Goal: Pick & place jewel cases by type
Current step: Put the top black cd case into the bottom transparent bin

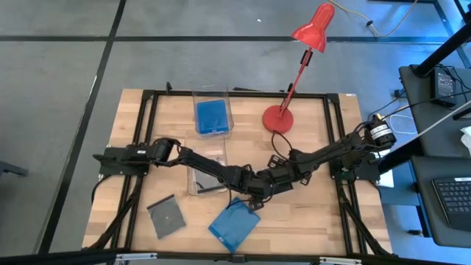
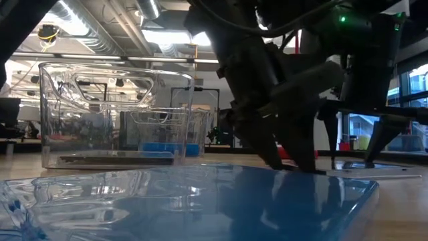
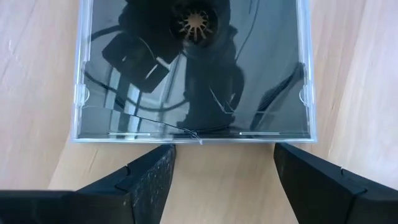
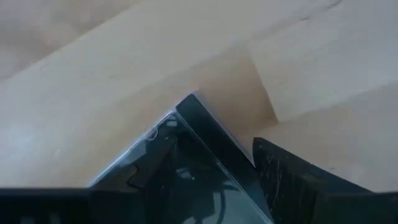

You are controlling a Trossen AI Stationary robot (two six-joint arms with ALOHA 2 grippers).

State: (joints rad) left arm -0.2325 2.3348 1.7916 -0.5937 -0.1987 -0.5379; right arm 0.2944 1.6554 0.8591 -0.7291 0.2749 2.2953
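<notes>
A: Left gripper [image 3: 221, 177] — status?

B: Fingers spread apart, nothing between them, just short of the near edge of a dark grey transparent square jewel case [image 3: 193, 65] lying flat on the light wooden table [image 1: 309, 213]. Cracked line visible along that edge.

A: Right gripper [image 4: 199, 186]?

B: Low over the corner of the same dark transparent case [image 4: 186, 162]; one finger each side of the corner, so the fingers stand apart, not clamped. In the high view both grippers meet near table centre, just above the solid blue square jewel case [image 1: 234, 224] at the front edge.

A: Other cases?

B: A grey transparent case [image 1: 165, 216] lies front left, well apart from the blue one. A dark case [image 1: 210, 179] sits in the clear rectangular plastic bin [image 1: 193, 188] mid-table; a blue case [image 1: 212, 115] in the rear clear bin [image 1: 229, 110].

A: Anything else?

B: Red desk lamp [image 1: 280, 118], rear right.
</notes>
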